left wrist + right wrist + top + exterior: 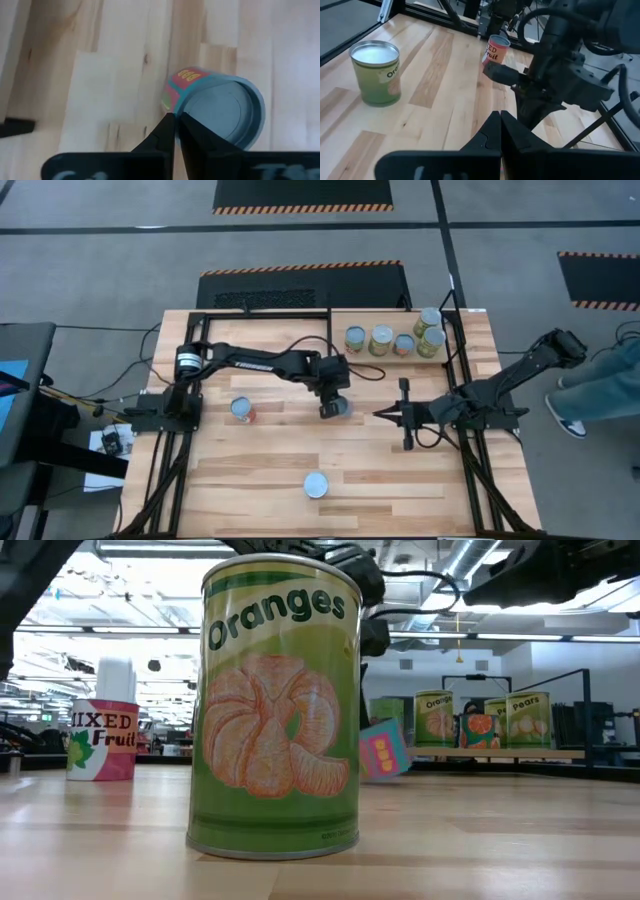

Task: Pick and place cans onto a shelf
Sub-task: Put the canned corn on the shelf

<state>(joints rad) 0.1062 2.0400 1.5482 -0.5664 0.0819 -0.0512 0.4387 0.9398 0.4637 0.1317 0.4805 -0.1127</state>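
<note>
**Roughly five shelved, three cans left**

Left gripper (175,125): fingers pressed nearly together, tips at the rim of a tilted pink-and-teal tin with a pale blue top (220,107), just in front of the light plywood shelf (340,320). I can't tell if it has a real grip. About five labelled tins (381,340) stand on the shelf. Still off it, farther out: a red "Mixed Fruit" tin (241,410) and a green "Oranges" tin (316,485), farthest. Right gripper (405,417) waits with fingers together, near the shelf's front.

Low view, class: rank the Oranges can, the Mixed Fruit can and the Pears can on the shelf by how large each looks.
1. Oranges can, by far the largest looking, though it stands nearest the camera.
2. Mixed Fruit can.
3. Pears can.
The second looks clearly larger than the third; distance makes true size unsure.
</note>
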